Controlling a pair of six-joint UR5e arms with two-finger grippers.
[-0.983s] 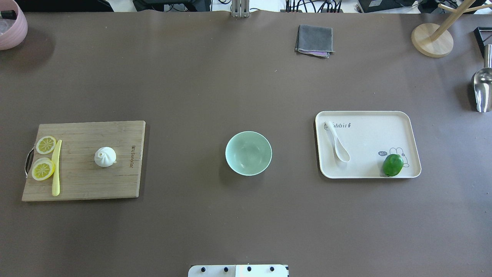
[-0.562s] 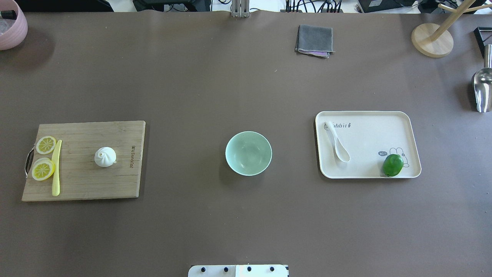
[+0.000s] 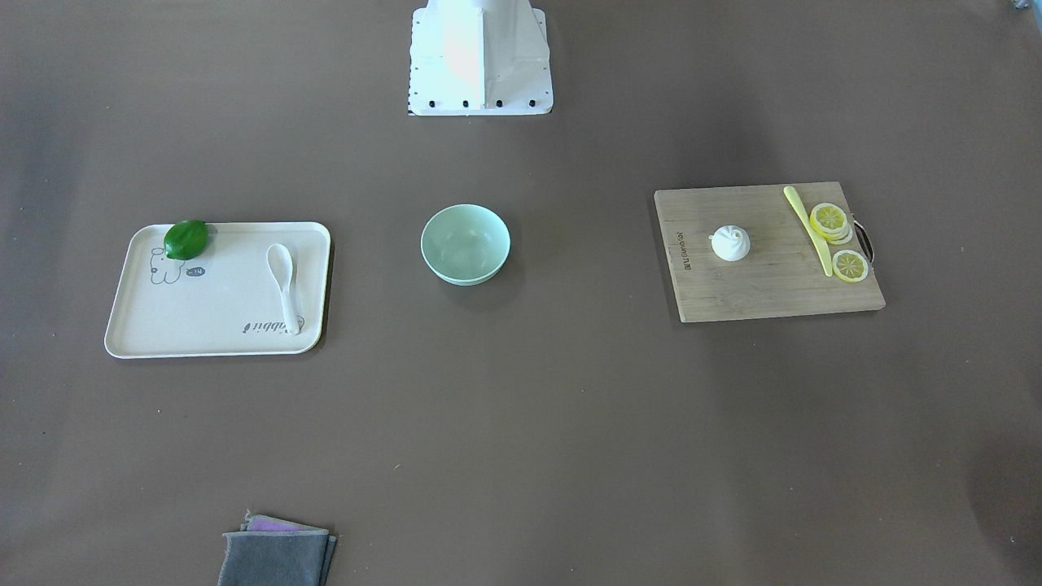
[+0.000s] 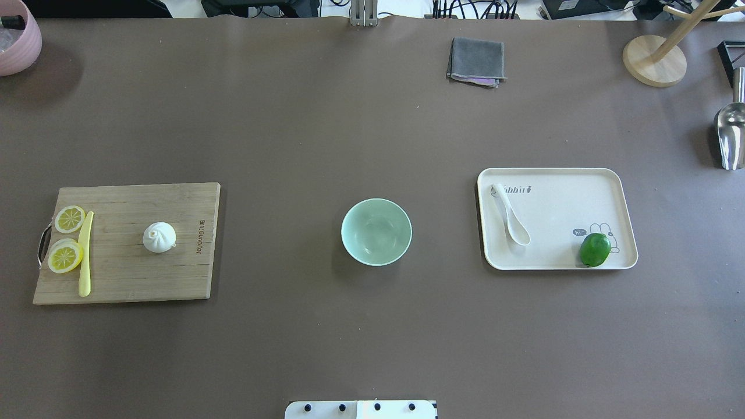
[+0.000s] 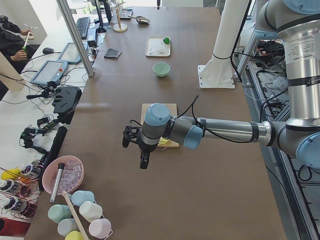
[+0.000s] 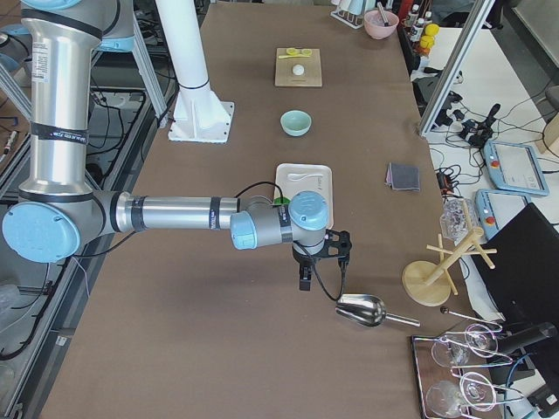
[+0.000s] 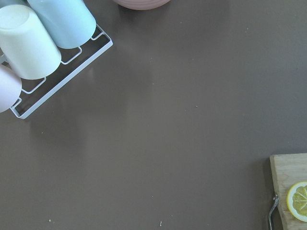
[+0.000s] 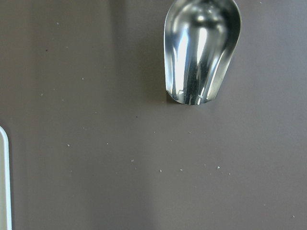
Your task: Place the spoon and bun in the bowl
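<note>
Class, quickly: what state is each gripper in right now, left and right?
Left gripper: holding nothing; open or closed cannot be told, seen only in a side view.
Right gripper: holding nothing; open or closed cannot be told, same reason.

Both arms stretch out level, one to each side; left gripper (image 5: 143,163) and right gripper (image 6: 303,284) point down, both empty, whether open or closed unclear.

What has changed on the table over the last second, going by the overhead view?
Nothing visibly changed. The spoon still lies on the tray, the bun still sits on the cutting board, and the bowl stands empty between them.
</note>
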